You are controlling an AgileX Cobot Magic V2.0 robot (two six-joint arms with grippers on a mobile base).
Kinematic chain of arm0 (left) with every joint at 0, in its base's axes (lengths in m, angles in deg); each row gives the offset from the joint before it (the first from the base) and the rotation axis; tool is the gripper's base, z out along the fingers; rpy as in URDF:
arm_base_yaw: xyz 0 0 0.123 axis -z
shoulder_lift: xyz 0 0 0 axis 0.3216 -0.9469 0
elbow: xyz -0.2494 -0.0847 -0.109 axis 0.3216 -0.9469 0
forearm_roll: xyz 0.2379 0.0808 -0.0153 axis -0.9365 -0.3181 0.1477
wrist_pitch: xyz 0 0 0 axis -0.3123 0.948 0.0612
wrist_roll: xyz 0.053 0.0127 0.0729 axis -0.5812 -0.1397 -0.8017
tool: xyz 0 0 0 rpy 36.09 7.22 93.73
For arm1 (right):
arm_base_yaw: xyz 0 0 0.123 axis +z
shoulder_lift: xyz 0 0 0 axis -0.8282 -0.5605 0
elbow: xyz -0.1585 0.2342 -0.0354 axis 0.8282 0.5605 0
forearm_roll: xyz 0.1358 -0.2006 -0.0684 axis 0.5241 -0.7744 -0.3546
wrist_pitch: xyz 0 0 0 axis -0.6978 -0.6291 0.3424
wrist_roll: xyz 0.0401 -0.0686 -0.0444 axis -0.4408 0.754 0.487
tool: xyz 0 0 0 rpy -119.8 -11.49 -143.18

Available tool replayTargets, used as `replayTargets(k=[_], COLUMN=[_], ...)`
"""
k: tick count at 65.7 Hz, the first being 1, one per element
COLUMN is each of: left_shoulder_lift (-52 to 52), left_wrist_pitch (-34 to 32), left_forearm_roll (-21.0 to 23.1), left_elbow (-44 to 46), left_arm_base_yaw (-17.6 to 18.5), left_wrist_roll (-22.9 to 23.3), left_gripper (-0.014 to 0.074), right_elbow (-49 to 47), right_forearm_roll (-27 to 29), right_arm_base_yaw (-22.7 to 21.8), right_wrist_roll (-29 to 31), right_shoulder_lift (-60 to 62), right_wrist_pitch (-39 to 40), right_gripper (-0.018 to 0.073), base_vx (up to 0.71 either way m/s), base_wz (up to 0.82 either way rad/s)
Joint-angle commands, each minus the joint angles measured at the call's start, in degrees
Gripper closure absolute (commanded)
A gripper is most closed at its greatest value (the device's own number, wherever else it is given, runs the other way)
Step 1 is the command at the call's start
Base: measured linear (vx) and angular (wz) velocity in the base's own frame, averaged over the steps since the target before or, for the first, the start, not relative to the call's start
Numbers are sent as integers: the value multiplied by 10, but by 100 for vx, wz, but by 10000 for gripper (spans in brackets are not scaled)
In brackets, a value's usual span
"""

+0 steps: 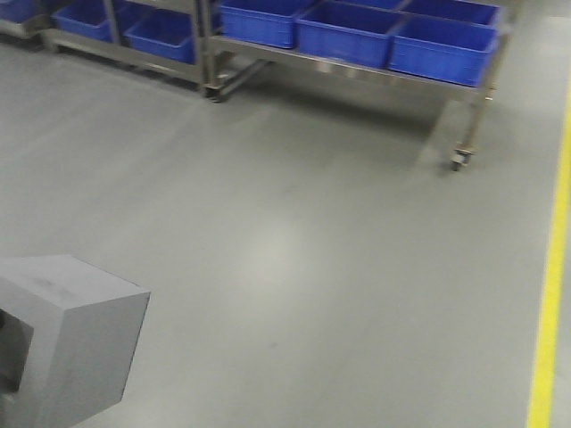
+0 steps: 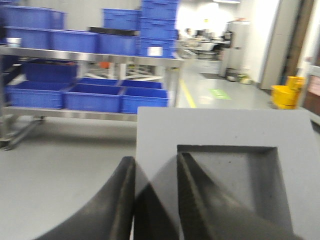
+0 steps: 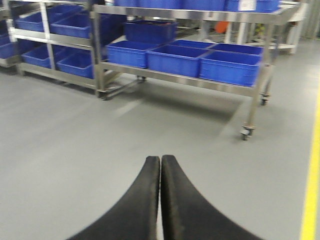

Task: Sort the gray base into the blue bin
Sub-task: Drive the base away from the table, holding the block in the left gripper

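— Gripping what is the left end effector (image 2: 155, 200) seen?

— The gray base (image 2: 225, 130) is held by it. One dark finger (image 2: 120, 200) is laid against the outside of the block's near wall. The other is set inside the square recess, so that wall is pinched between them.

— Where is the block found in the front view?

— It is seen at the lower left corner (image 1: 67, 339), cut off by the left and bottom edges of the frame. A top face and a side face are joined at a sharp edge.

— And the right end effector (image 3: 160, 195)?

— Its fingers are pressed together along their length, with nothing caught between them. Bare floor is seen beyond the tips.

— What room is offered for moving?

— A wide stretch of gray floor (image 1: 294, 250) is spread between the block and the steel rack (image 1: 357, 71). Blue bins (image 1: 348, 36) are lined up side by side on the rack's lower shelf, well apart from the block. Which one is meant cannot be told. A castor (image 1: 459, 160) is fitted under the rack's right leg. The floor's right side is bounded by a yellow line (image 1: 553, 267).
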Motion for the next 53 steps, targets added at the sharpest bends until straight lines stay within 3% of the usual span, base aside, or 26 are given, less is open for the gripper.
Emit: replayTargets(k=[1,53], left_shoulder_lift=[-5,-5], left_wrist_pitch=[-62,-62], left_forearm_roll=[3,3], left_elbow=[17,17], left_arm_base_yaw=[4,4], left_wrist_roll=[4,4], left_gripper=[602,602], right_elbow=[8,8], right_forearm_roll=[-4,-4], right_arm_base_yaw=[-3,-3], right_wrist_roll=[3,3], right_shoulder_lift=[7,7], right_wrist_pitch=[43,43], right_gripper=[568,568], base_vx=[2,15], base_wz=[-62,-63])
